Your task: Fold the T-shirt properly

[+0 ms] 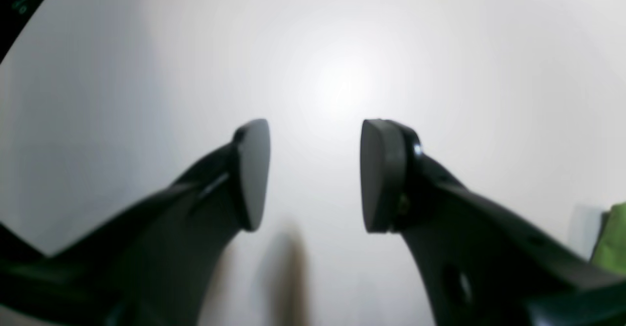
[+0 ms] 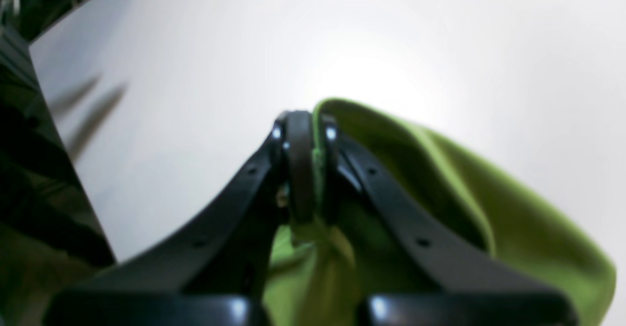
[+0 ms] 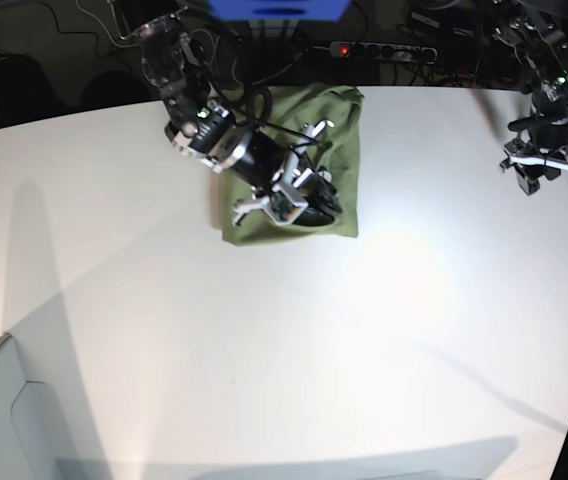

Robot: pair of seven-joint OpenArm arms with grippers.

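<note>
Folding is under way: the right hand (image 2: 309, 169) is pinched shut on a fold of the T-shirt (image 3: 339, 160), which lies partly folded on the white counter (image 3: 264, 350) directly beneath that hand, toward the far edge. The left hand (image 1: 315, 174) hangs spread and empty, well apart from the cloth, over bare counter. The next move likely calls for carrying the gripped edge across the shirt and laying it flat, squared with the lower layer. Cables and a power strip (image 3: 379, 49) behind the right hand sit beyond the counter; nothing blocks the path.
</note>
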